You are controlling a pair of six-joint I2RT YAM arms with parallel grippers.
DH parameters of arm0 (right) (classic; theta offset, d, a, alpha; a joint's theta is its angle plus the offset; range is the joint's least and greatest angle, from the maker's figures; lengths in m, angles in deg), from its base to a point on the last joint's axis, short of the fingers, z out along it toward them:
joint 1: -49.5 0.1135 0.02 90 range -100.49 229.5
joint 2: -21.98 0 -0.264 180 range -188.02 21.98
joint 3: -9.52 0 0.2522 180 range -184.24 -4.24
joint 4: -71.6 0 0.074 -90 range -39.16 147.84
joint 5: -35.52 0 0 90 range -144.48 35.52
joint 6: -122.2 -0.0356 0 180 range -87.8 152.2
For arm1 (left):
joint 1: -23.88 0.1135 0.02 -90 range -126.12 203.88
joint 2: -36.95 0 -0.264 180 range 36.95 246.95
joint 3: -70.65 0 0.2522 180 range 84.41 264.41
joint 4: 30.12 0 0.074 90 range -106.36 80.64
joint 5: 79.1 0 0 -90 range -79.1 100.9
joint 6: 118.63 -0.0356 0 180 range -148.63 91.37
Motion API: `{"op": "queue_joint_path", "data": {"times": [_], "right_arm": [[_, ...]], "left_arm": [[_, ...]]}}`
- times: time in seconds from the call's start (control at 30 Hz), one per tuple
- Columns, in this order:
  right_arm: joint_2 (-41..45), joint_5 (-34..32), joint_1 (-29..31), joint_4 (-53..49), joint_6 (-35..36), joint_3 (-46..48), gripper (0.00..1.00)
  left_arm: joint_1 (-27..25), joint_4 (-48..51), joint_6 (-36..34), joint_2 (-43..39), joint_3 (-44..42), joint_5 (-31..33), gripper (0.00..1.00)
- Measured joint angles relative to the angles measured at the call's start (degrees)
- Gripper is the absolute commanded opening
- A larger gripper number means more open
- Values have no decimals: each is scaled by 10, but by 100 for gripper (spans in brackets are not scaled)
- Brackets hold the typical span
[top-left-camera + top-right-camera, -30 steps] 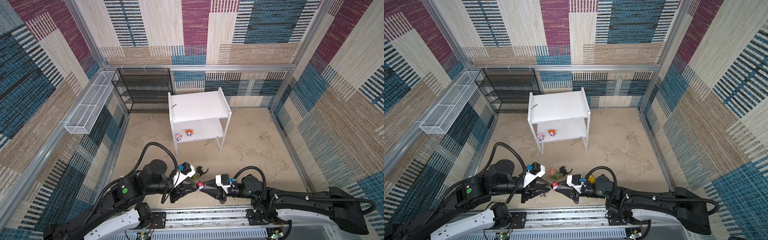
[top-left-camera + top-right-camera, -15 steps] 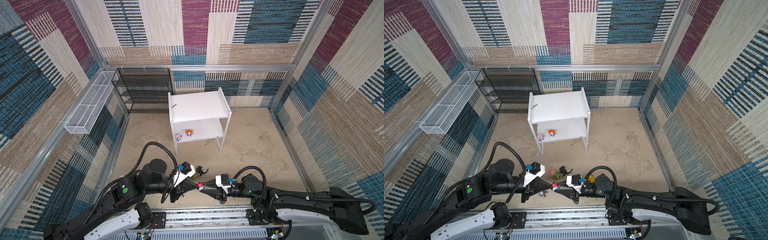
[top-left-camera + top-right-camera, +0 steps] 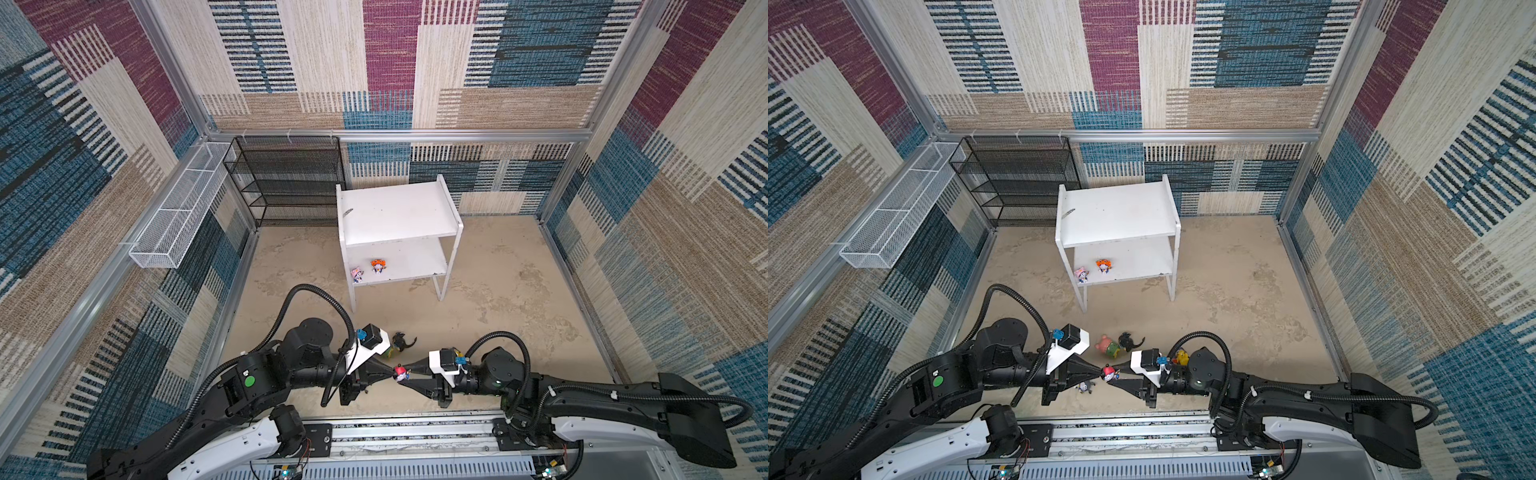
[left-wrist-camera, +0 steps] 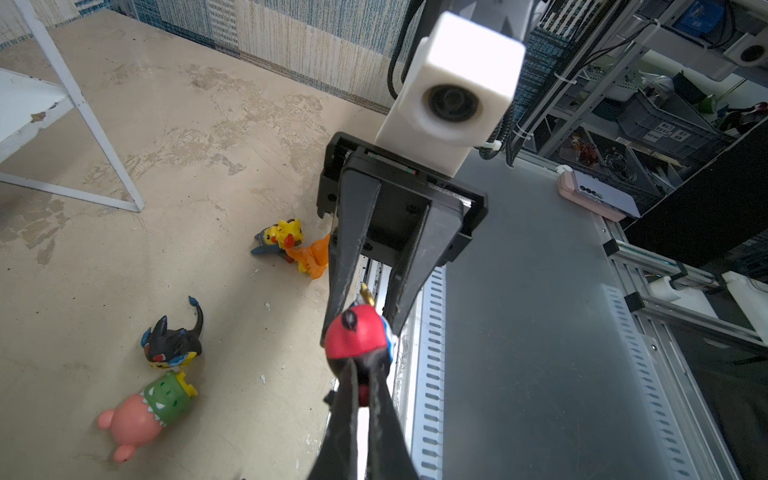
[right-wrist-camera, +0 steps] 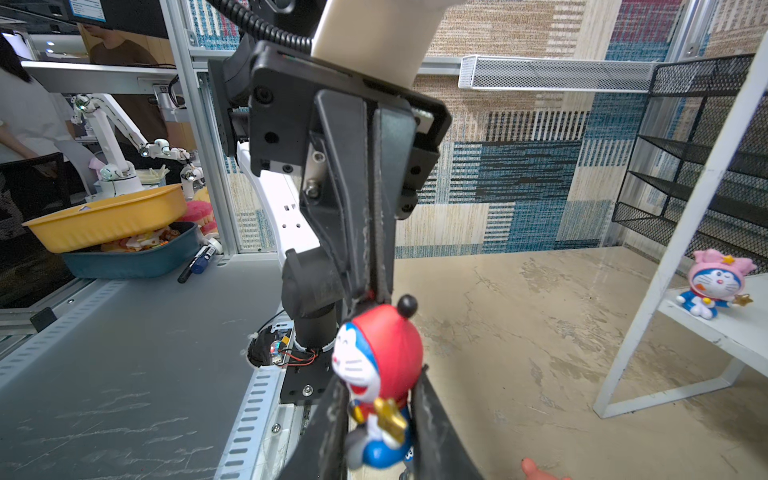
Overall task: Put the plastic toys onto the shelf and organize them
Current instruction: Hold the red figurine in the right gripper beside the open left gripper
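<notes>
A red-hooded toy (image 3: 400, 371) (image 5: 386, 353) hangs above the floor between both grippers. My left gripper (image 4: 360, 374) (image 3: 394, 370) is shut on its hood. My right gripper (image 5: 378, 415) (image 3: 406, 374) flanks its blue body, its fingers slightly apart from it. On the floor lie a pink-and-green toy (image 4: 145, 411), a black-hooded one (image 4: 172, 345), a blue-hooded one (image 4: 276, 237), an orange one (image 4: 311, 253) and a tiny one (image 3: 1084, 387). The white shelf (image 3: 399, 212) holds a pink toy (image 3: 356, 274) and an orange-haired toy (image 3: 378, 266) on its lower board.
A black mesh rack (image 3: 286, 183) stands at the back left, beside the shelf. A white wire basket (image 3: 178, 212) hangs on the left wall. A metal rail (image 3: 415, 432) runs along the front edge, just behind both arms.
My left gripper has closed onto the top of the red-hooded toy. My right gripper's fingers have eased slightly apart around its body. Both arms have stayed almost in place.
</notes>
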Motion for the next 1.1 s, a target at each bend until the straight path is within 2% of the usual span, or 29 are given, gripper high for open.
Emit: {"op": "queue_joint_path", "data": {"times": [0.53, 0.9, 1.1], "right_arm": [[-2, 6, 0, -66, 14, -36, 39], [33, 6, -5, -170, 54, -64, 46], [27, 28, -9, -237, 81, -98, 47]], "left_arm": [[0, 37, -27, 37, 26, 0, 0], [0, 67, -70, 44, 37, -1, 0], [0, 81, -82, 54, 45, -3, 0]]}}
